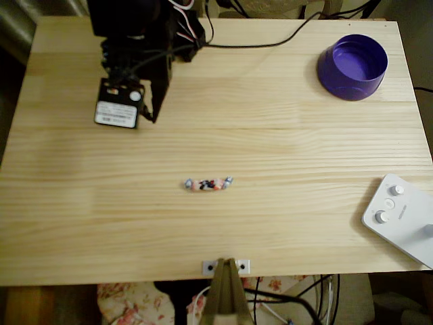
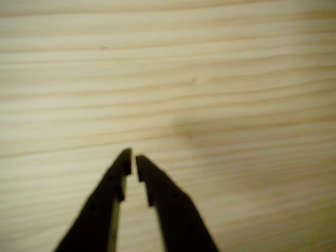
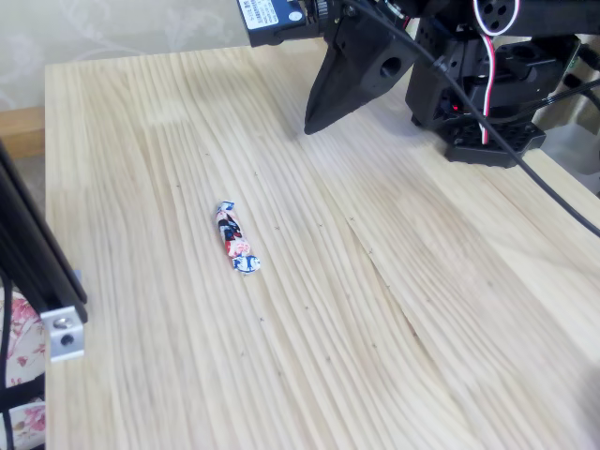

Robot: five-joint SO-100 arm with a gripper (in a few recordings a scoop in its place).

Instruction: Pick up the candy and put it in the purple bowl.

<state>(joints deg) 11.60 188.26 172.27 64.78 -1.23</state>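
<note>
Black arm folded low, claw [image 2: 132,160] pointing down, jaws nearly closed, holding nothing

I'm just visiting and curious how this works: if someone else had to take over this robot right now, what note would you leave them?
Gripper: nearly shut, holding nothing, above bare wood near the arm's base at the table's upper left in the overhead view.
Candy: lying on the table near the middle, untouched.
Purple bowl: upper right corner in the overhead view, nothing inside.
White device with knobs: right edge, not part of the job.
Done: nothing yet.
Left: reach the candy, grasp it, carry it to the bowl, release.
</note>
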